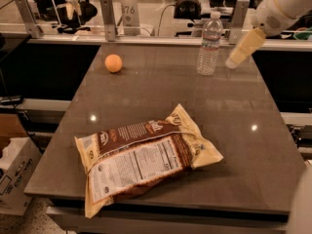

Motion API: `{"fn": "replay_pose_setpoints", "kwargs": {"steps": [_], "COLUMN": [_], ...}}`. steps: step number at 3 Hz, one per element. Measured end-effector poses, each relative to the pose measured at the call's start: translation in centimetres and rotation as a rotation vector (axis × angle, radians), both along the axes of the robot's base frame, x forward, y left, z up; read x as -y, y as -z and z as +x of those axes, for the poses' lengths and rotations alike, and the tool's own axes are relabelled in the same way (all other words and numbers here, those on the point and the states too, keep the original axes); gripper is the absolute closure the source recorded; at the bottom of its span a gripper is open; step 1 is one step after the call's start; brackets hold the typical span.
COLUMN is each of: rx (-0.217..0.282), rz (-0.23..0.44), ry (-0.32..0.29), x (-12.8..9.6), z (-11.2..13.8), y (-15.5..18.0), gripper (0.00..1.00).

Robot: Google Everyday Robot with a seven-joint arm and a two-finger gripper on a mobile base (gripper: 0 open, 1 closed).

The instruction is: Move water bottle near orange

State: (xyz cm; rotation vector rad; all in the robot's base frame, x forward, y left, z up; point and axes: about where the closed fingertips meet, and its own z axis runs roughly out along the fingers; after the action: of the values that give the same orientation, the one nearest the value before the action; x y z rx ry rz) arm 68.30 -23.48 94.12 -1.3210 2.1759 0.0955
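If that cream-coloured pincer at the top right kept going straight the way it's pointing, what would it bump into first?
Probably the water bottle: the pincer hangs just right of it, angled down-left toward its base. Depth is unclear, so it might instead touch the table beside the bottle.

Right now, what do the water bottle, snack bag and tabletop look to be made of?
Water bottle: thin clear plastic, ribbed and see-through, with a white cap.
Snack bag: glossy printed film, likely plastic; it is crinkled and shiny.
Tabletop: smooth grey, stone or laminate, unclear which; it mirrors light spots.
Gripper hangs just right of the bottle in view, not touching; cream, probably plastic.
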Motion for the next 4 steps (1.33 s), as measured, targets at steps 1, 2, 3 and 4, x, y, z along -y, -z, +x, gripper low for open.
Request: {"fn": "replay_pose_setpoints", "kwargs": {"steps": [1, 2, 3, 4], "rx": [0.025, 0.060, 0.080, 0.068], "rz": [0.028, 0.076, 0.149, 0.211], "ry": [0.054, 0.114, 0.133, 0.124], "x": [-0.2, -0.9, -2.7, -4.7], "z": [2.8, 5.0, 6.5, 7.2], "y": [0.6, 0.7, 1.0, 1.8], "gripper": [0.00, 0.00, 0.00, 0.00]}}
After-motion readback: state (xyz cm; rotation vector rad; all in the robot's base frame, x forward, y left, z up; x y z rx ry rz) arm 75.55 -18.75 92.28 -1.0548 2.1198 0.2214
